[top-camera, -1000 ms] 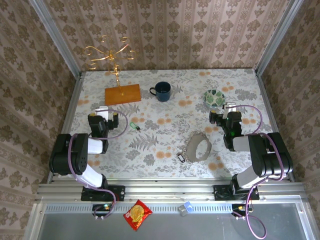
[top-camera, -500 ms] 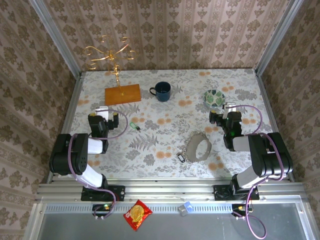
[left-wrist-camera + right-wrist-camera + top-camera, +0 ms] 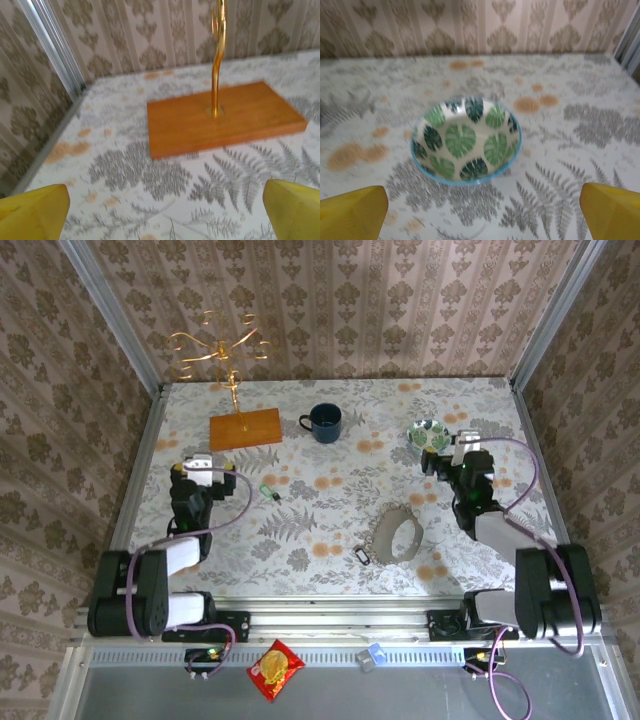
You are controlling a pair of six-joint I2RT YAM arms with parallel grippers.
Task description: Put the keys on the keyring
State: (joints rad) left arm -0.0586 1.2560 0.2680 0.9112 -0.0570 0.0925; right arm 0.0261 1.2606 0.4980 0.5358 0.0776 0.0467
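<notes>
I've got the left gripper (image 3: 198, 462) open and empty, key (image 3: 268, 493) at its 4 o'clock; right gripper (image 3: 462, 448) likewise, keyring (image 3: 362, 554) at its 7 o'clock: 1 item per arm, I reckon.

Left end effector (image 3: 201, 462), right end effector (image 3: 463, 448): jaws apart.

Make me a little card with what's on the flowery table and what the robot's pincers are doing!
keyring: on grey strap, near front edge of table
green key: flat on table, apart from the keyring
left pincer: open, empty, facing wooden stand base
right pincer: open, empty, facing leaf bowl
mug: blue, upright, far middle
</notes>
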